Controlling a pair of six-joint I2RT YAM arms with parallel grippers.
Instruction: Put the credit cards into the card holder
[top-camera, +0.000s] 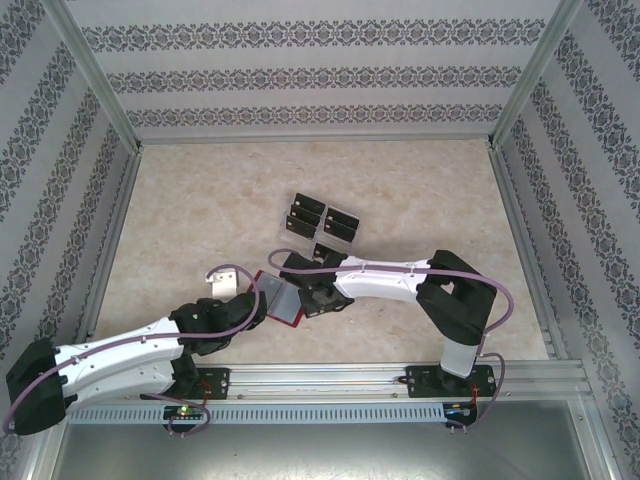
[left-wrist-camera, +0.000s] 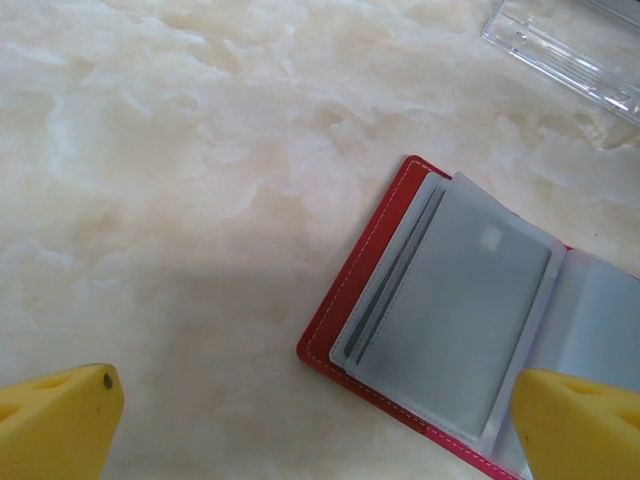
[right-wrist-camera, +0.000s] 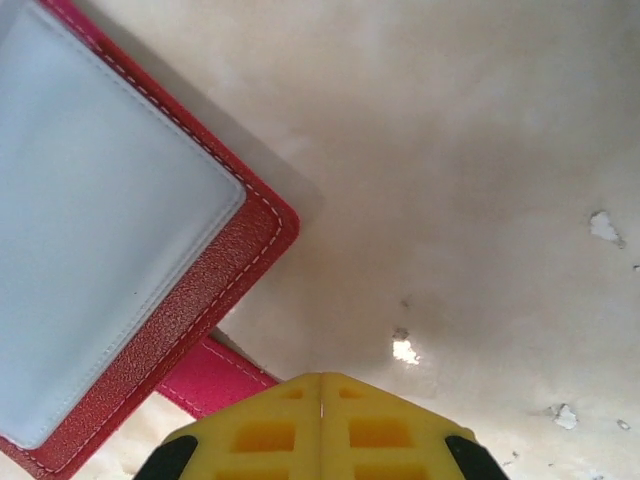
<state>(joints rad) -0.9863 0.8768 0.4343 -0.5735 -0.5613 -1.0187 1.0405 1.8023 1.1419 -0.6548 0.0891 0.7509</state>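
The card holder (top-camera: 283, 299), a red wallet, lies open on the table between both arms, its clear sleeves (left-wrist-camera: 455, 315) facing up. Thin dark edges show in the sleeves near the left edge. The credit cards (top-camera: 322, 222) are black and sit in a clear tray behind the wallet. My left gripper (left-wrist-camera: 318, 418) is open, one yellow finger (left-wrist-camera: 60, 415) over bare table and the other (left-wrist-camera: 580, 425) over the wallet's sleeves. My right gripper (right-wrist-camera: 321, 400) is shut just beside the wallet's corner (right-wrist-camera: 265, 225) and its snap tab (right-wrist-camera: 210, 375), with nothing seen between the fingers.
The clear plastic tray (left-wrist-camera: 570, 45) stands just beyond the wallet. Metal frame rails (top-camera: 110, 210) and patterned walls close in the table on three sides. Small white flecks (right-wrist-camera: 404, 350) mark the marbled tabletop.
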